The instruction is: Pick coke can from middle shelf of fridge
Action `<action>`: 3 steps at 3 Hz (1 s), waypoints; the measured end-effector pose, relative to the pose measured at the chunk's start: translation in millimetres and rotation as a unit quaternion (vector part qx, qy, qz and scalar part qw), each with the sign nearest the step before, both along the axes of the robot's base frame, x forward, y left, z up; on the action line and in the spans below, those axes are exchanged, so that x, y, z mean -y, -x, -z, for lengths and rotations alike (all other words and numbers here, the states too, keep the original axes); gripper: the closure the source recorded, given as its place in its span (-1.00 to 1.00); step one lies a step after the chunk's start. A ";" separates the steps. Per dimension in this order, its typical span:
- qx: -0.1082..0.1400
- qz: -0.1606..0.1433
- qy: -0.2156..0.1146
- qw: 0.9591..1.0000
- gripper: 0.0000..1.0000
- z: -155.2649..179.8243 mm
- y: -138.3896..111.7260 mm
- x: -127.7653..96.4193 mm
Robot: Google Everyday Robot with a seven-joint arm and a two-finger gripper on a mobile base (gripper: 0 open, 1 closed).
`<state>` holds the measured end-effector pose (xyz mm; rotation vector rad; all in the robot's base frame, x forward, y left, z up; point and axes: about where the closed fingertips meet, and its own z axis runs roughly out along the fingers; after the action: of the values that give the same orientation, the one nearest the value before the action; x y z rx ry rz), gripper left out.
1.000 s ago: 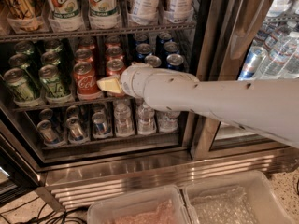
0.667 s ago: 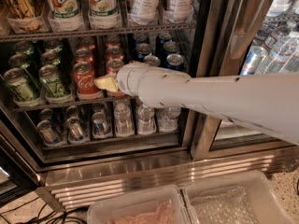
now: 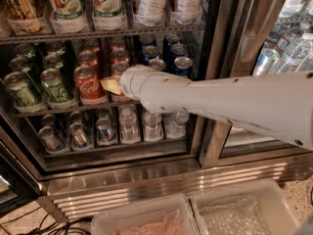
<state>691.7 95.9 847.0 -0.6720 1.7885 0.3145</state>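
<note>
- Tool (image 3: 111, 85) sits over the middle shelf (image 3: 58, 108) of the fridge (image 3: 146, 176), just beside the coke can (image 3: 89, 84), at its 3 o'clock.
- Grip state: cannot tell; the white arm hides it.

**Stocked Drinks Cooler: A Shop or Canteen**

A commercial setting is indicated by a glass-doored, steel-framed fridge (image 3: 146, 175) with ranked cans (image 3: 56, 84), water bottles (image 3: 288, 53) at two o'clock and plastic bins (image 3: 190, 207) at six. The jaws are seen at ten o'clock, at the middle shelf (image 3: 44, 110).

Pale yellow gripper (image 3: 109, 85) beside red, white-scripted coke can (image 3: 88, 86)
</note>
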 end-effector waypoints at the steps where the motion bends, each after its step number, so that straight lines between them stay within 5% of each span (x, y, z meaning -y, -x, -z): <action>1: 0.001 0.000 0.000 1.000 0.15 -0.5 0.8 0.1; 3: -0.002 -0.005 -0.013 1.000 0.99 -10.3 7.4 -3.8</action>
<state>684.3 99.7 857.2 -0.6619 1.7831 0.3456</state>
